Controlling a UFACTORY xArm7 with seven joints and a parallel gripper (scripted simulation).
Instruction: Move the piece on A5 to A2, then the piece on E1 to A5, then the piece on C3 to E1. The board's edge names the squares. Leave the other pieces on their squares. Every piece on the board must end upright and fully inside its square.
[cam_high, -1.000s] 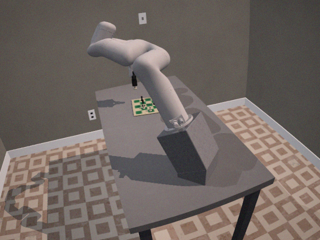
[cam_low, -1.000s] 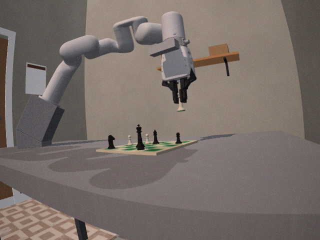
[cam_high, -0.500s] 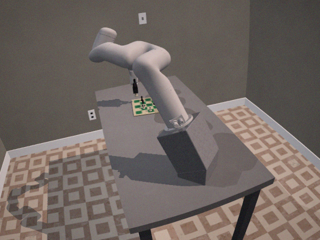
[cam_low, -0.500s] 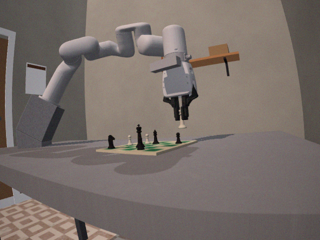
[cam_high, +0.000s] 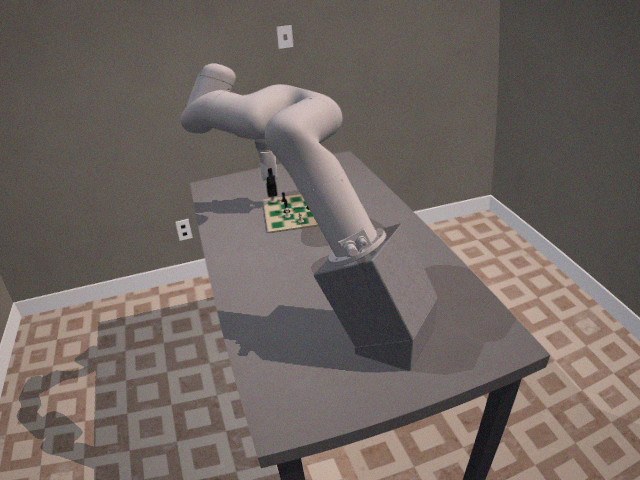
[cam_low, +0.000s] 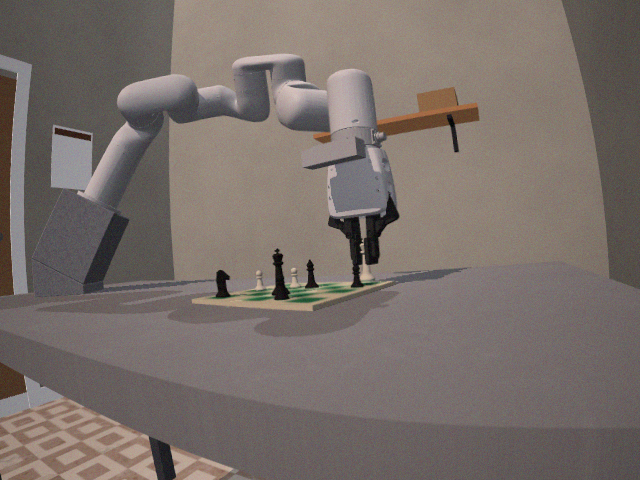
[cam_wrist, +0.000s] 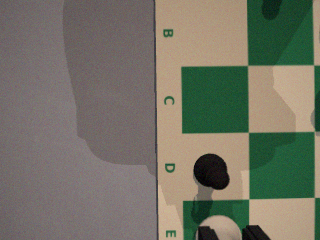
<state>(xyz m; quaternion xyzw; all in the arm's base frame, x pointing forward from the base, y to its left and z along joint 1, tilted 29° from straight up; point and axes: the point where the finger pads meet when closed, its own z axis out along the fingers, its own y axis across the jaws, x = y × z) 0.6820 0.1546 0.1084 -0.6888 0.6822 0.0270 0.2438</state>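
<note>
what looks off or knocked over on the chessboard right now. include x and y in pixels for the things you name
Nothing stands out. The black king (cam_low: 279, 272), black knight (cam_low: 222, 284) and black bishop (cam_low: 310, 274) stand upright, and the white piece (cam_low: 367, 271) (cam_wrist: 220, 227) between the gripper's fingers looks upright too.

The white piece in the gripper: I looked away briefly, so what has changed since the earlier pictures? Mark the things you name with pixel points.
The gripper (cam_high: 271, 194) (cam_low: 363, 261) (cam_wrist: 231, 233) has come down, lowering the white piece (cam_high: 273, 199) (cam_low: 367, 271) (cam_wrist: 218, 223) to a corner of the board (cam_high: 266, 222) (cam_low: 253, 305) (cam_wrist: 169, 135), touching or just above. It keeps its hold; nothing was released. The black pieces stayed put.
</note>
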